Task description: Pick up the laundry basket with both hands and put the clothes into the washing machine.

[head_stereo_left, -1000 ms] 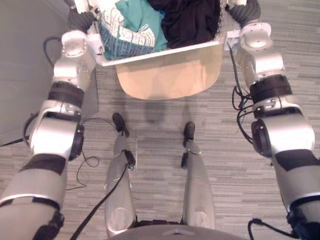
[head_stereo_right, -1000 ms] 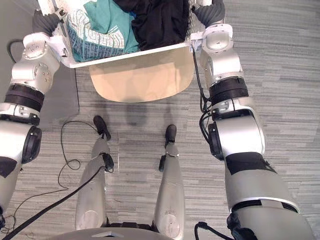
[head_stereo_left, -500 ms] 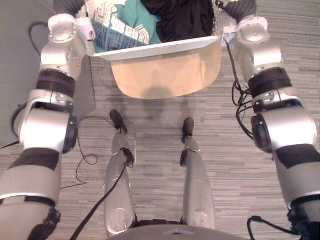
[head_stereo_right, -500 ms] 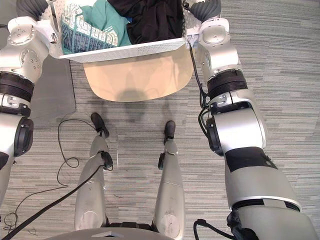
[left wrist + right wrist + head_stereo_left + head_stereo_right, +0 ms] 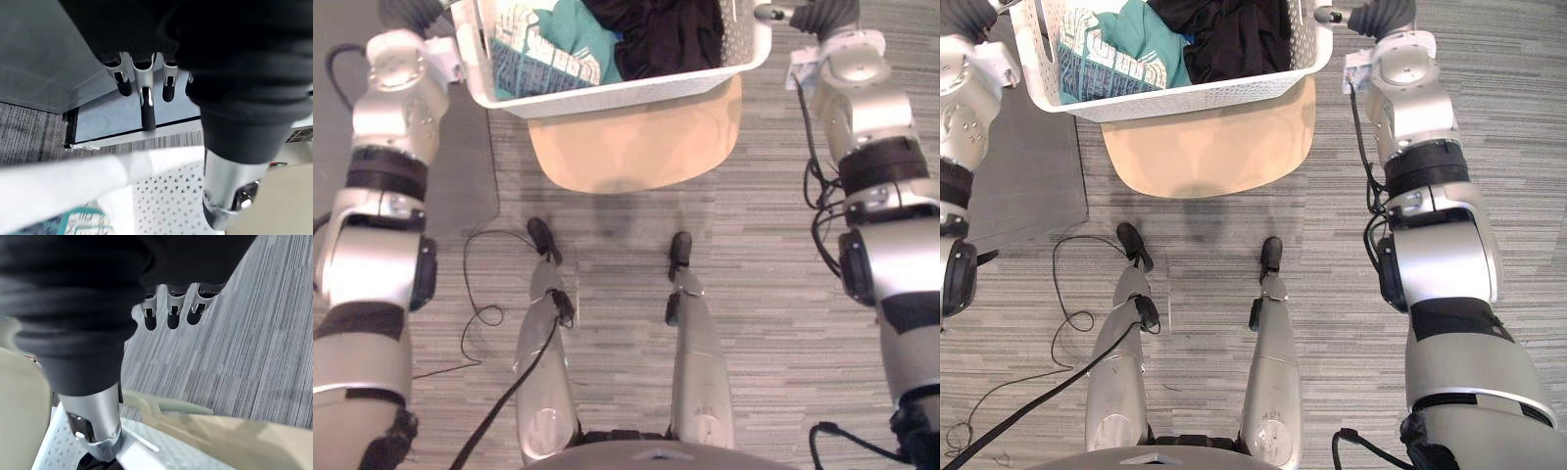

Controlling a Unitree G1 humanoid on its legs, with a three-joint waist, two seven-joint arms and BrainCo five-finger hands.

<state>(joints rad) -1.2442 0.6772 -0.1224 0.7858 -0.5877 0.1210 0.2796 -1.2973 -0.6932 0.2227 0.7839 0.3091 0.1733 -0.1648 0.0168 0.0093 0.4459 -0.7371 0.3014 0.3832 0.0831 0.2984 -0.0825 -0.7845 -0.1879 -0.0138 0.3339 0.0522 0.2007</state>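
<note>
While the left hand (image 5: 145,85) and right hand (image 5: 168,308) flank it with fingers straight, the laundry basket (image 5: 1185,98) holds a teal garment (image 5: 1151,44) and a black garment (image 5: 1234,34).

No text, number or sign can be read. The teal garment (image 5: 1087,64) in the laundry basket (image 5: 1185,98), on the side nearest the left robot hand (image 5: 145,88), carries white printed lettering, too folded and small to make out.
</note>
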